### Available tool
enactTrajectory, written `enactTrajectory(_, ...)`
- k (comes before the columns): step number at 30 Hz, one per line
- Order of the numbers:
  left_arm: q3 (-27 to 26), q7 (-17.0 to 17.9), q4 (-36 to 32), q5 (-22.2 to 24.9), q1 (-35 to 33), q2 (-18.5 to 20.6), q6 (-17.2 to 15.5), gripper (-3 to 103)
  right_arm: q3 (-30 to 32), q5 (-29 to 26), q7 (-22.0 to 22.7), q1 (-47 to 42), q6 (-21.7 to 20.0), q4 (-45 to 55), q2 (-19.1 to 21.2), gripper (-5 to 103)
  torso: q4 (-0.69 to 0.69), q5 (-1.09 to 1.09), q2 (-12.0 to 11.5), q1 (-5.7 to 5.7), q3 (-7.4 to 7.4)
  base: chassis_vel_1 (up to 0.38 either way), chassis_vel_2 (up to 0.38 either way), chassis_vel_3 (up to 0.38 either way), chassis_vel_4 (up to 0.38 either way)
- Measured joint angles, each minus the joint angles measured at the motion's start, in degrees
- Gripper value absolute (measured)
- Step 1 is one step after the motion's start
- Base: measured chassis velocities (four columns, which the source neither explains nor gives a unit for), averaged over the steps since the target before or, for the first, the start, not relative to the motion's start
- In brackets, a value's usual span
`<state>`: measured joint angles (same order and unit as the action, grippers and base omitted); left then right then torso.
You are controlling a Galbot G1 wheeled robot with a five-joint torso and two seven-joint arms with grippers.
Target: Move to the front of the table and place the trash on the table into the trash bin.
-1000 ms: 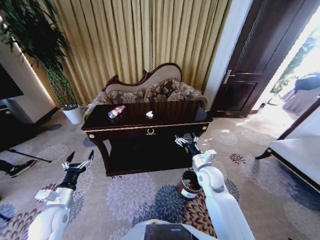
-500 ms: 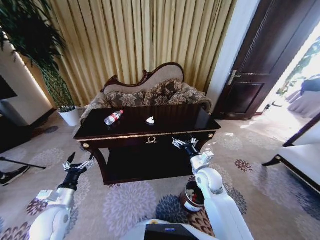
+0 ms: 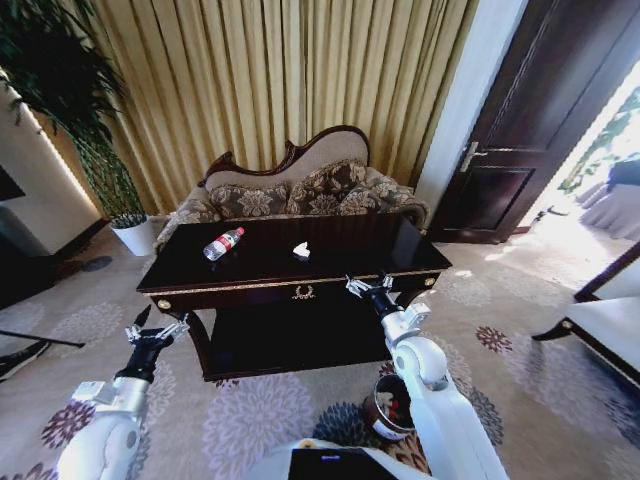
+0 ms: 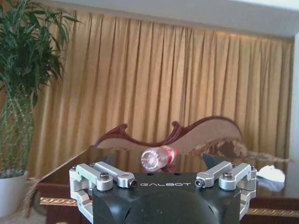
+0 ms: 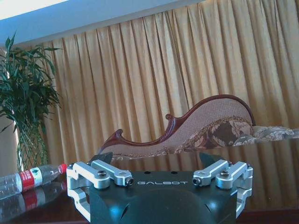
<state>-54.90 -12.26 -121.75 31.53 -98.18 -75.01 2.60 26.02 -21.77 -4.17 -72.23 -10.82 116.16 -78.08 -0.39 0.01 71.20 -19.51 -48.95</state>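
Note:
The dark glossy table (image 3: pixel 340 268) with gold trim stands just ahead of me. The trash lies on its top: a clear bottle (image 3: pixel 222 243) with a red label on its side at the left, and a white crumpled scrap (image 3: pixel 300 250) near the middle. My left gripper (image 3: pixel 155 330) hovers open, low, off the table's left front corner. My right gripper (image 3: pixel 368 288) is open at the front edge, right of the gold emblem. The trash bin (image 3: pixel 392 408) sits on the carpet behind my right arm. The bottle (image 4: pixel 158 157) and scrap (image 4: pixel 271 173) show in the left wrist view, the bottle (image 5: pixel 28 179) in the right wrist view.
A carved sofa (image 3: pixel 300 190) stands close behind the table, before gold curtains. A white plant pot (image 3: pixel 135 235) with a tall plant is at the back left. A dark door (image 3: pixel 510 150) is at the right, and a pale bench (image 3: pixel 610 320) at the far right.
The whole view has shifted: the camera has come closer to the table, which now looks larger. The bin has slid lower in view. Both arms keep their pose, grippers still open.

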Motion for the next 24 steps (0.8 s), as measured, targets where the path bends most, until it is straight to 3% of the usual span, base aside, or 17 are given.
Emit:
enactTrajectory(8,-0.37,3.61,-1.01,-0.86,0.4,0.96,-4.32,100,-0.34,-1.21,0.6,0.68,-0.73,0.13,0.87,100,-0.01,-0.01,0.02,0.02,0.01,0.0,0.0,0.0,0.0)
enactTrajectory(17,-0.06,4.07,-2.14,-0.85,0.74,1.08,-5.3,100,-4.39,-2.19,0.45,3.89,-1.51,-0.56,3.67,100,-0.01,0.0,0.02,0.02,0.0,0.0,0.0,0.0,0.0)
enactTrajectory(24,-0.05,4.08,-2.74,-0.82,0.38,0.79,-5.29,100,-8.69,-6.39,0.87,10.64,-1.96,-5.06,6.45,100,-0.01,0.0,0.01,0.01,0.0,0.0,0.0,0.0,0.0)
